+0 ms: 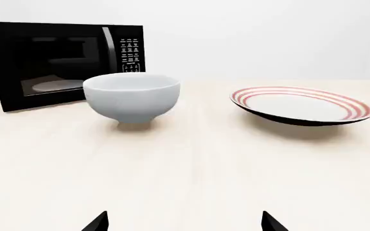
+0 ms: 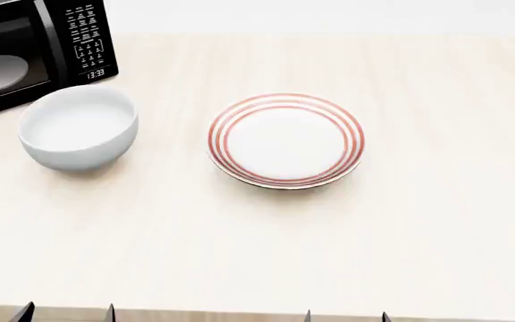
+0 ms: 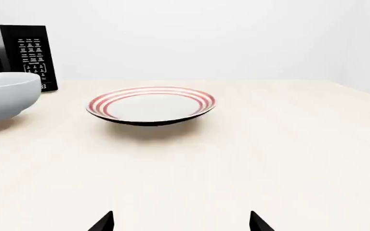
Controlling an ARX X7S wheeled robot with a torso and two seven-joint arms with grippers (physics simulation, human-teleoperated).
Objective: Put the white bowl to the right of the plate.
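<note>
Pale wooden tabletop (image 2: 436, 221) holds the white bowl (image 2: 78, 135) at left, beside the microwave (image 2: 25, 47) – left of the plate (image 2: 286, 139) – untouched; both grippers wait wide open, empty, so reaching for the bowl comes next.

A kitchen: a black microwave (image 2: 34, 50), a bowl (image 2: 78, 134) and a plate (image 2: 286, 141) on a pale wooden surface (image 2: 267, 248).

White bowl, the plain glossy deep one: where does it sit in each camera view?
Head view: glossy white deep bowl, far left.
Left wrist view: bowl, left of centre.
Right wrist view: bowl, cut by the left edge.
Shared landmark: the black microwave's keypad just behind it.
</note>
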